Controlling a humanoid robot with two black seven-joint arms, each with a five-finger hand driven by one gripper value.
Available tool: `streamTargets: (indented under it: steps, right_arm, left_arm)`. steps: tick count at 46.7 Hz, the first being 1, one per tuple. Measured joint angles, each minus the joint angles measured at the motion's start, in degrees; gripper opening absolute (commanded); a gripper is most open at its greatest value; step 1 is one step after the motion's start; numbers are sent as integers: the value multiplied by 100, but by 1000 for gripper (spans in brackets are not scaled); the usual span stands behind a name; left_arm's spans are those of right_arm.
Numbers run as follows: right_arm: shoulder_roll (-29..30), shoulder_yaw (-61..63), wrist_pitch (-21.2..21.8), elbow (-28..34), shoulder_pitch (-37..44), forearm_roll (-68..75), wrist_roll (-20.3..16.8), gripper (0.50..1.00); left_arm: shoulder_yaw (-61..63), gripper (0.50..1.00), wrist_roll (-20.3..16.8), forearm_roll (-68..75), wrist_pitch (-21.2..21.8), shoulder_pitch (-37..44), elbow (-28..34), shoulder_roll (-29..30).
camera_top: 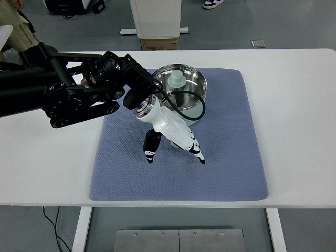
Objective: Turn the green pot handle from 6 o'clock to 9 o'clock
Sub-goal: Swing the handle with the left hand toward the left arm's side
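The green pot (192, 112) stands at the far middle of the blue mat (226, 157), covered by a glass lid (189, 84) with a pale green knob (176, 79). Only the tip of its handle shows; the side of the pot nearest me is covered by my left hand. My left hand (175, 151), white with black fingertips, hangs over the mat just in front of the pot, reaching in from the left on a black arm (63, 94). Its thumb (151, 147) and fingers (195, 149) are spread apart and point toward me, with the tip of the handle showing between them. The right arm is out of view.
The mat lies on a white table (294, 105). Beyond the far edge stand a cardboard box (159, 43) and a white post (155, 18). A person's shoe (212, 3) and a beige sleeve (18, 31) show on the floor side.
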Motion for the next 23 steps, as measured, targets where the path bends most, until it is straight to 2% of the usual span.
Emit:
streamTargets:
  steps: [23]
  right_arm:
    - [0, -1, 0, 0, 0, 0, 0, 1000]
  left_arm:
    - [317, 1000, 0, 133, -1, -276, -29, 78]
